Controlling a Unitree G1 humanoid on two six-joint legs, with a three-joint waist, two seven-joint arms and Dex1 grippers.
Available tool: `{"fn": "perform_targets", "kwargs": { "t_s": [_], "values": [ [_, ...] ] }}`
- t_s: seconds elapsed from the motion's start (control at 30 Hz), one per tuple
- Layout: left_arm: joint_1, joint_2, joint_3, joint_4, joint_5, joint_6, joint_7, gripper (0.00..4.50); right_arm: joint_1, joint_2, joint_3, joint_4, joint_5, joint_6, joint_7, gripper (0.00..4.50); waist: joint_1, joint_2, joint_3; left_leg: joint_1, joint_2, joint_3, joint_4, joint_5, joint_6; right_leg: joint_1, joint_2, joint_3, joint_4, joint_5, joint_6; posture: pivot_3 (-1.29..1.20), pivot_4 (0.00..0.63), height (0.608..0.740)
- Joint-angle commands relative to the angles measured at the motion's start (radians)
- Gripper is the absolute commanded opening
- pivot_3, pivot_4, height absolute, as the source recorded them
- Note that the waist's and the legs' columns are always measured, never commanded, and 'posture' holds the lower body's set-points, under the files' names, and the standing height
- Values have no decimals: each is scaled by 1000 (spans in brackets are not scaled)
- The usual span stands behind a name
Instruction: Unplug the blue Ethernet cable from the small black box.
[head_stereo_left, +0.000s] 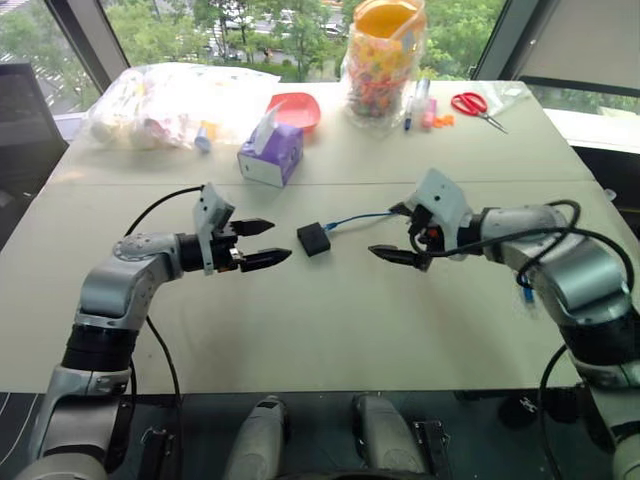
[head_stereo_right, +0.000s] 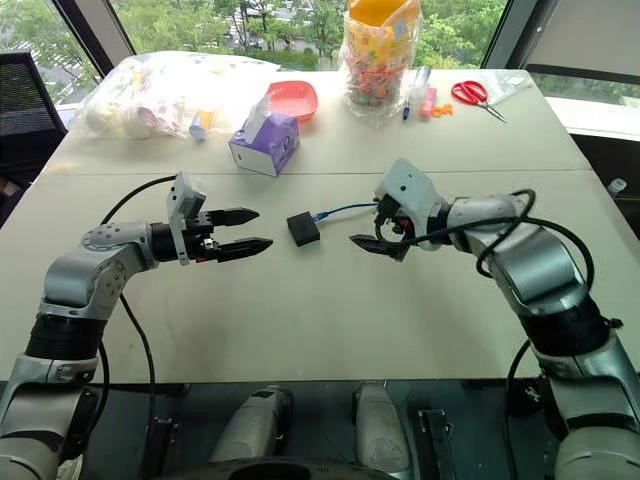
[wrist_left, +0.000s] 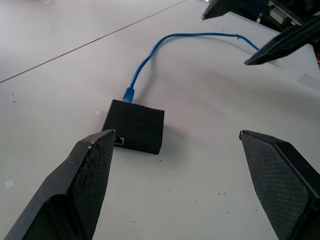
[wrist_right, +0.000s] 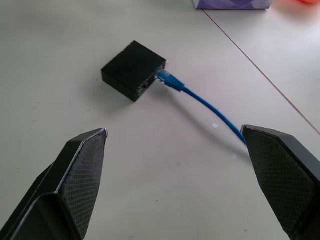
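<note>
Left eye view has the small black box (head_stereo_left: 313, 239) lying flat near the middle of the worktop (head_stereo_left: 330, 320), the blue Ethernet cable (head_stereo_left: 358, 217) still plugged into one side and trailing toward the right edge. Left end effector (head_stereo_left: 271, 243) hovers just beside the box, fingers spread wide, holding nothing. Right end effector (head_stereo_left: 392, 232) faces it from the cable side, equally wide, empty
</note>
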Motion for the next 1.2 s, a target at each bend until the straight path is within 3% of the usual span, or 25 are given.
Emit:
{"fn": "perform_targets", "kwargs": {
  "t_s": [0.03, 0.3, 0.47, 0.7, 1.03, 1.13, 1.2],
  "values": [
    [-5, 22, 6, -28, -9, 0, -25, 4142, -124, 33, 81, 196, -106, -147, 91, 4500, -4, 0, 0, 0, 0, 0, 0, 0, 0, 0, 0, 0, 0, 0, 0, 0, 150, 740],
    [27, 39, 42, -75, -22, 11, 9, 4142, -456, 303, 211, 918, -308, -511, 219, 4500, -23, 0, 1, 0, 0, 0, -2, 0, 0, -2, 0, 0, 1, 0, 0, 0, 150, 740],
    [45, 42, 60, -105, -29, 24, 36, 4142, -539, 410, 212, 1178, -396, -658, 235, 4500, -21, 0, 1, -1, 0, 0, -4, 1, -1, -6, 0, 1, 5, 1, 0, 0, 150, 740],
    [86, 50, 84, -154, -42, 33, 67, 4142, -581, 506, 195, 1344, -475, -749, 240, 4500, -27, 0, 1, -2, 0, 0, -4, 1, -2, -9, 0, 1, 8, 1, 0, 0, 150, 740],
    [104, 49, 92, -185, -50, 41, 98, 4142, -618, 608, 160, 1421, -535, -770, 234, 4500, -51, 0, 1, 0, 0, 0, -2, 2, -4, -10, 1, 2, 17, 0, -1, 0, 150, 740],
    [112, 48, 95, -194, -52, 42, 108, 4185, -616, 633, 156, 1433, -550, -772, 228, 3653, -52, 0, 1, 0, 0, 0, -2, 2, -4, -10, 1, 2, 17, 1, -1, 0, 150, 740],
    [117, 49, 95, -200, -53, 42, 113, 4185, -614, 641, 151, 1437, -560, -770, 227, 2676, -52, 1, 1, 0, 0, 0, -2, 2, -4, -10, 1, 2, 17, 1, -1, 0, 150, 740]
  ]
}}
